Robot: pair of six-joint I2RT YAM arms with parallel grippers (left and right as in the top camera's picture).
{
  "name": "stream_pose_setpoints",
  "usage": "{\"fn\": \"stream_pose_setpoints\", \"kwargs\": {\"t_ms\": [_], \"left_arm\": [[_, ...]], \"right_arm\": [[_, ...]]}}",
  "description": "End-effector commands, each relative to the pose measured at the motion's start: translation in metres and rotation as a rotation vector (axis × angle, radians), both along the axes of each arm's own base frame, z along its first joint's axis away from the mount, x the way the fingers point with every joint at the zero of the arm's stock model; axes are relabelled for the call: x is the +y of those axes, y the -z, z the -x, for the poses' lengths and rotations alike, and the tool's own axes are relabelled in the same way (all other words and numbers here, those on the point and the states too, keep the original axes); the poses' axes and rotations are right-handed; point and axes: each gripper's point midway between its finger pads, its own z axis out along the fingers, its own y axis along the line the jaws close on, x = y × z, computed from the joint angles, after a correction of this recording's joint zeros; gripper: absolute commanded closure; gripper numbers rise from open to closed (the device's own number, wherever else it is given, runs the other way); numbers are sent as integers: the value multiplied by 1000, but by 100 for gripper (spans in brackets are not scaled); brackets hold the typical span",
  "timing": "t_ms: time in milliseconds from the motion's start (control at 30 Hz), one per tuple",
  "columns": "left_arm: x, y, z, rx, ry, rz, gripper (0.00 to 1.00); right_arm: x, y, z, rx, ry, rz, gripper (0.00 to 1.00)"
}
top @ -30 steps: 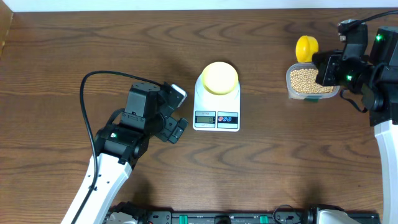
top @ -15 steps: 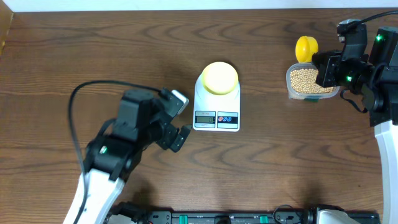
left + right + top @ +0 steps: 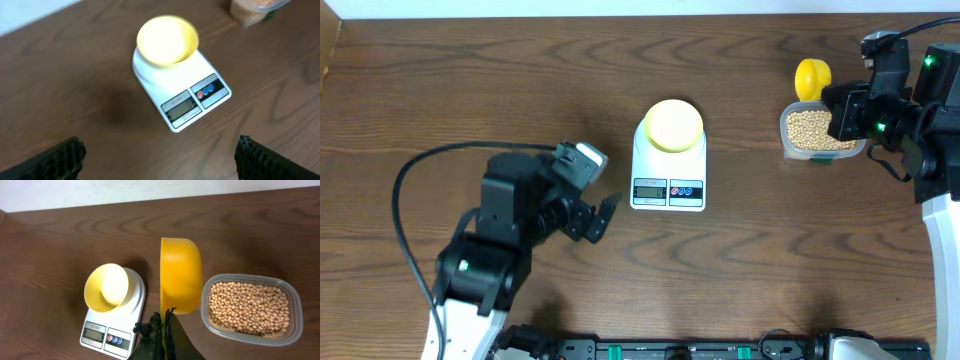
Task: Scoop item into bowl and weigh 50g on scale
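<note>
Toward the middle of the brown wooden table (image 3: 470, 80), slightly nearer its far edge, the white scale (image 3: 668, 170) lies flat. Its display and its red and blue buttons face the near edge; the reading is too small to make out. The pale yellow bowl (image 3: 673, 125) stands upright on the scale's platform, at the end facing the far edge, and its inside shows plain yellow.

Close to the right edge, toward the far right corner, a clear plastic tub (image 3: 820, 150) holds the beans (image 3: 815, 128), a tan layer covering its floor. The tub is well apart from the scale.

The right gripper (image 3: 162, 325) sits over the tub's right end. Its dark fingers are pressed together on the handle of the yellow scoop (image 3: 181, 275). The scoop is turned on edge, flat mouth toward the scale and domed back toward the tub. From overhead it lies on the tub's far-edge side. Whether it touches the tub cannot be told.

The left gripper (image 3: 159, 159) hangs above bare wood between the scale and the left edge, nearer the near edge than the scale is. Its two black fingertips (image 3: 65, 157) are spread wide and hold nothing, and its wrist camera looks toward the scale and bowl.
</note>
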Motion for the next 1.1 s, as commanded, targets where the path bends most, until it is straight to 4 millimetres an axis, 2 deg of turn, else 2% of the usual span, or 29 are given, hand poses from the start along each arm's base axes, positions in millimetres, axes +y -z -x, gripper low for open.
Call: {"fn": "stream_pose_setpoints", "kwargs": {"t_ms": [0, 67, 167, 433, 533, 700, 867, 1067], "left_arm": [[-6, 8, -1, 37, 90, 38, 2], [-13, 9, 1, 37, 160, 65, 2], [-13, 17, -1, 58, 190, 53, 2], [-5, 53, -14, 169, 152, -8, 3], [1, 60, -18, 182, 120, -43, 2], [12, 59, -22, 167, 62, -86, 2], [3, 44, -17, 141, 78, -13, 2], [2, 39, -21, 115, 75, -8, 2]], "right_arm": [[1, -14, 3, -39, -11, 14, 99], [-1, -12, 3, -34, 1, 25, 99], [-3, -11, 3, -31, 8, 30, 99], [-3, -11, 3, -27, 13, 25, 99], [-3, -11, 3, -28, 13, 25, 99], [-5, -10, 2, -26, 23, 34, 99], [-6, -8, 4, -16, 26, 37, 99], [-9, -7, 4, -13, 40, 49, 99]]}}
